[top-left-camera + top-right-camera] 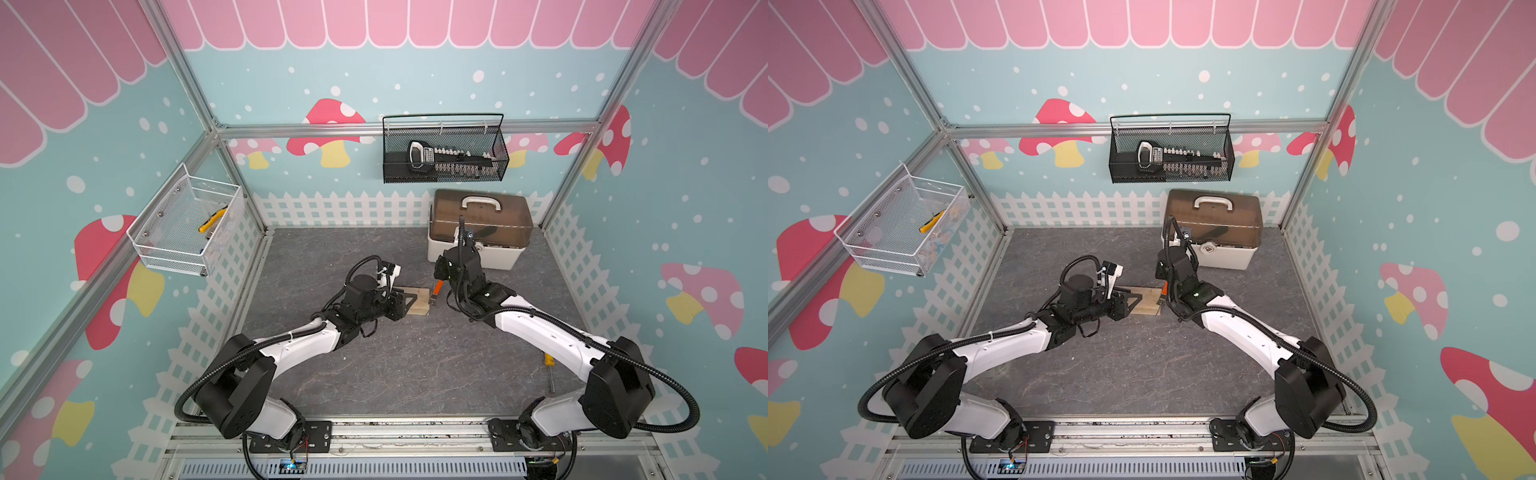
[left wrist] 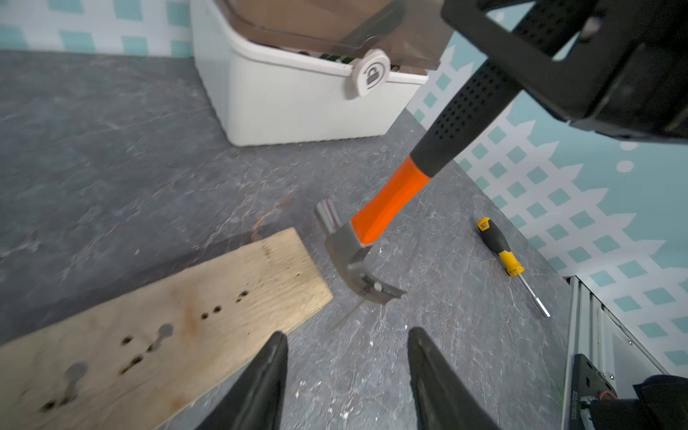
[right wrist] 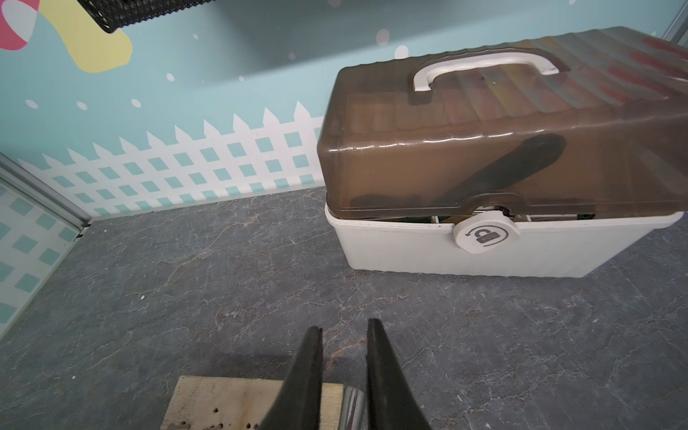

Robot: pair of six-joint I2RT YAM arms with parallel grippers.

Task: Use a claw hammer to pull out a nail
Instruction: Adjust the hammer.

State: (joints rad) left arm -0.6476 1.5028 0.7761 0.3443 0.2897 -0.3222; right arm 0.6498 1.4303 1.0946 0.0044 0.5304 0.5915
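**Nail in the claw, clear of the board**

Left wrist: the right gripper (image 2: 521, 59) was clamped tight on the black handle of the claw hammer (image 2: 391, 201), well up from the head, likely for leverage. The head hung just off the right end of the wooden board (image 2: 167, 327). The nail (image 2: 378, 287) sat in the claw slot, shank blurred below it, apparently free of the wood. The left gripper (image 2: 347, 333) stood roughly half open and empty, with the claw just beyond its tips. One finger overlapped the board edge, contact unclear. A screwdriver (image 2: 500, 249) lay unused, near right.

Right wrist: jaws narrow, a silvery bit of the hammer head low between the fingers, toolbox (image 3: 502, 257) far beyond.

Both top views: the hammer's orange neck stood at the board's right end, between the two wrists.
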